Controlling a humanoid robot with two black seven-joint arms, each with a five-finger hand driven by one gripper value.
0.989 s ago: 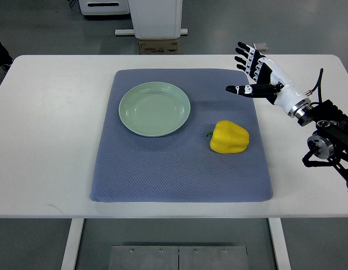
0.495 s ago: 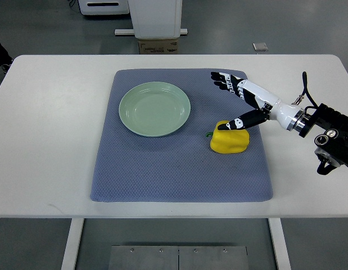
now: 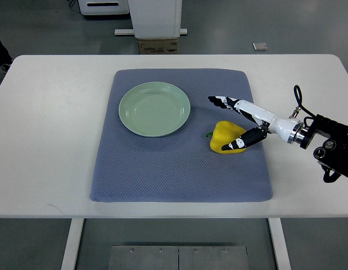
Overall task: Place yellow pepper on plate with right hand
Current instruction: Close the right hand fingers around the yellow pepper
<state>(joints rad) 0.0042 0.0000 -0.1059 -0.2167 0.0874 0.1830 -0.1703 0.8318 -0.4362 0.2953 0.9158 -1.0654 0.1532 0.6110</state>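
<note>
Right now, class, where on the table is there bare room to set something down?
Free: the white table left of the blue mat, and the mat's near strip below the green plate. Crowded: the mat's right side, where the right hand straddles the yellow pepper.

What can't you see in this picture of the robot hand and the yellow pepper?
- Top view: the right side of the yellow pepper is covered by the right hand, but the open hand has plainly not gripped it.
- Top view: the right arm is cut off by the picture's right edge.
- The left hand is out of view.
- The underside of the green plate is hidden.
</note>
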